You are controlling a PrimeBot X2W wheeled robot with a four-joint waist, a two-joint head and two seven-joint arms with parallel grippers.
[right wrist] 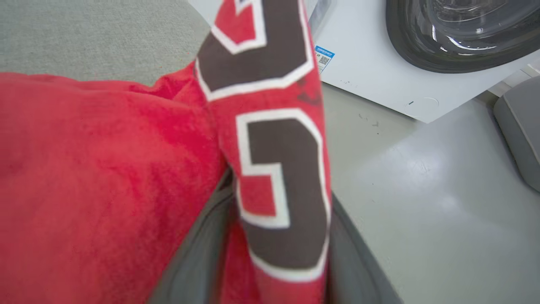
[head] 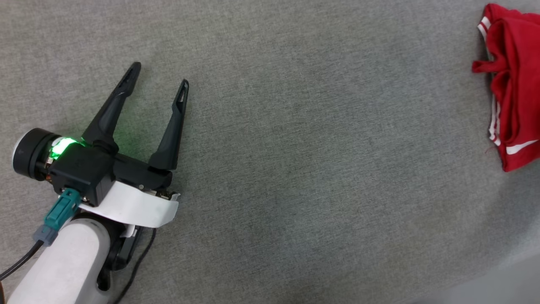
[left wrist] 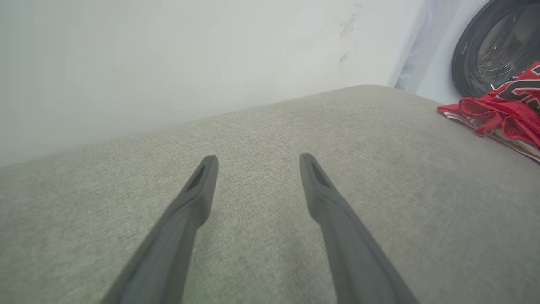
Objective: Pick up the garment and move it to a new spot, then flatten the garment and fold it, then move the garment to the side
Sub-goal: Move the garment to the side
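The garment, red with white striped trim, lies bunched at the far right edge of the grey fabric surface. In the left wrist view the garment is a crumpled heap at the right. My left gripper rests open and empty over the surface's left side, far from the garment; its fingers spread wide. In the right wrist view my right gripper has a raised fold of the garment, with black white-outlined numerals, between its fingers. The fingertips are hidden by cloth.
A white washing machine with a dark round door stands beyond the surface's right edge, also seen as the door. A pale wall runs behind. Pale floor and a grey cushion lie beside the machine.
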